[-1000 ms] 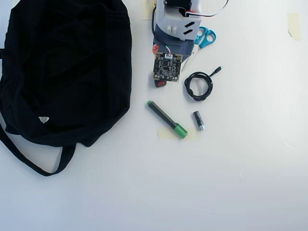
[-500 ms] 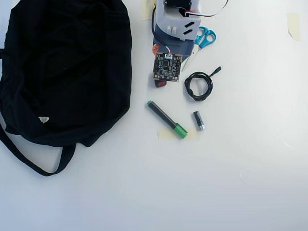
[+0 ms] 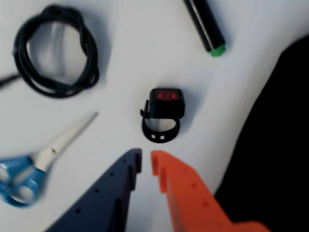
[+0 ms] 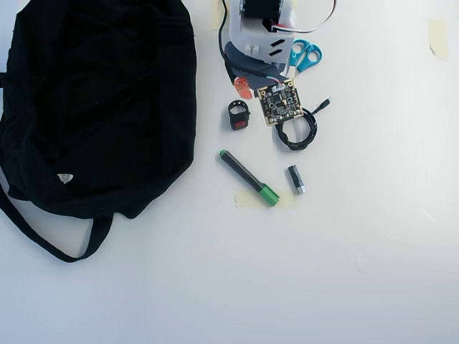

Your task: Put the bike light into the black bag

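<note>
Two pincer fingers, one dark blue and one orange, fill the bottom of the wrist view, the pincer [image 3: 146, 163] parted by a narrow gap and grasping nothing. Just beyond the tips, apart from them, the bike light [image 3: 164, 114] sits on the white tabletop [image 3: 125, 58], red lens up, loop strap toward the pincer. Blue-handled scissors [image 3: 36, 164] lie to the left in that view, a coiled black cable [image 3: 55, 50] at upper left, a black marker with a green end [image 3: 207, 26] at the top. The black bag [image 3: 280, 140] darkens the right edge. From overhead, the bag [image 4: 97, 104] spreads across the left side, white tag showing, strap trailing below; the light [image 4: 239, 115] rests just beside its right edge, near the pincer [image 4: 244, 89]. A small grey-black cylinder [image 4: 296, 179] lies beside the marker [image 4: 249, 178].
</note>
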Robot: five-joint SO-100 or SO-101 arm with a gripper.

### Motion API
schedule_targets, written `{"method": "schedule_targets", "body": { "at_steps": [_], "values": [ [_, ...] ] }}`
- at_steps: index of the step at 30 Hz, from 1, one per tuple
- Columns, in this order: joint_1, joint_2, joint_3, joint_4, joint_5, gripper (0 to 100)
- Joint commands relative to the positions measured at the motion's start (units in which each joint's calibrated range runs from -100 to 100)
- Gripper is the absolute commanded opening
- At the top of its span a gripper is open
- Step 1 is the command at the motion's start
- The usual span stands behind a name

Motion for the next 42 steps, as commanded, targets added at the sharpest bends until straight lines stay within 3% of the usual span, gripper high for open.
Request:
{"method": "schedule_targets", "body": {
  "at_steps": [1, 7, 16, 42],
  "values": [
    [1.0, -0.6, -0.3, -0.9, 6.2, 2],
    [1.0, -0.5, -0.2, -1.0, 12.2, 2],
    [0.4, -0.6, 3.4, -1.0, 13.1, 2],
    [1.0, -0.6, 6.6, -2.5, 35.0, 3]
  ]
}}
